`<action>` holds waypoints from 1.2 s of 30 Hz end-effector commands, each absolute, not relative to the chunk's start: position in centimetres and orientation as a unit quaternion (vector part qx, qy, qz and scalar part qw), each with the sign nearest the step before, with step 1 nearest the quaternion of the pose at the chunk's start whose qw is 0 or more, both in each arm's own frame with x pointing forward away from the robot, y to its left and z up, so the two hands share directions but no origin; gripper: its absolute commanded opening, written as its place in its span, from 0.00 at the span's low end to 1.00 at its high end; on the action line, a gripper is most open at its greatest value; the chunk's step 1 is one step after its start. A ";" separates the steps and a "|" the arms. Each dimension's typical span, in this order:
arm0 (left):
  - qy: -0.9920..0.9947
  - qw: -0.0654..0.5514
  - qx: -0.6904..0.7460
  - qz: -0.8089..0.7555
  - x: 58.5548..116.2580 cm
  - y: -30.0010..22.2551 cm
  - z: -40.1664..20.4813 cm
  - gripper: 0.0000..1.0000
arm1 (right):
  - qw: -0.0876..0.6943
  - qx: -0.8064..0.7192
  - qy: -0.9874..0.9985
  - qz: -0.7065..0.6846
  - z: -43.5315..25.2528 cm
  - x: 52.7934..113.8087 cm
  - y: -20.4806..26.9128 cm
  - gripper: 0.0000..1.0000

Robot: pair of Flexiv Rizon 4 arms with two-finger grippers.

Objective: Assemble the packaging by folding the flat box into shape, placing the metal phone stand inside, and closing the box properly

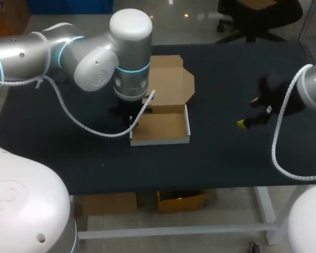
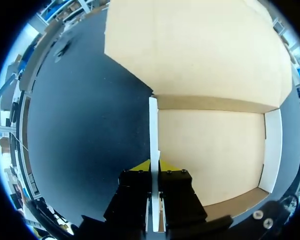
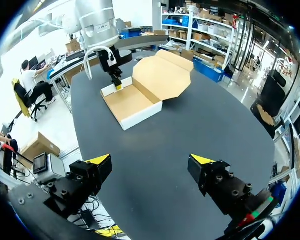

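— Cardboard box (image 1: 162,113) at mid-table: how far along is the packing?

— Partly done, by the look of it. The tray (image 1: 159,128) is up on the black table (image 1: 226,158), its walls standing and its open face to the ceiling. The lid (image 1: 169,79) lies folded back and flat. What looks like the metal phone stand lies on the table in the left wrist view, outside the box, so loading it and closing the box appear to be left.

— And the arms?

— The left gripper (image 2: 154,167) is clamped on the tray's side wall (image 2: 153,125), one yellow-tipped finger inside and one outside. In the head view that is the wall at the tray's 9 o'clock. The right gripper (image 3: 150,162) hangs over bare table at about 3 o'clock from the box, well apart from it. Its fingers are spread wide and hold nothing.

— Which way does the box lie?

— Seen from the head camera, tray and lid together run from 6 o'clock to 12 o'clock. The tray is nearest the robot and the lid is hinged on the far wall. The lid's tapered end points to 12 o'clock, leaning a little toward 1. The tray's own long axis runs crosswise, 9 to 3.
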State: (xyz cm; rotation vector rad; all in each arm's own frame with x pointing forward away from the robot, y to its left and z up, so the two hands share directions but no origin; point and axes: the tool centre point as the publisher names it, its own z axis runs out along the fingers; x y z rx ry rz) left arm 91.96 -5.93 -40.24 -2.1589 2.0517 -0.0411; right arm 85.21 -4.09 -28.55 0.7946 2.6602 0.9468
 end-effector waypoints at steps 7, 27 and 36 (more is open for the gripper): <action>0.701 0.103 -0.706 0.010 92.1 -6.7 -40.3 0.00 | 0.107 0.231 0.910 0.327 -27.5 83.7 -4.7 1.00; 0.727 0.080 -0.681 0.042 92.6 -6.4 -40.6 0.00 | 0.119 0.155 0.895 0.401 -27.4 82.7 -5.9 1.00; 0.726 0.086 -0.681 0.045 92.8 -6.3 -40.8 0.00 | 0.058 0.129 0.893 0.428 -27.0 82.4 -6.9 1.00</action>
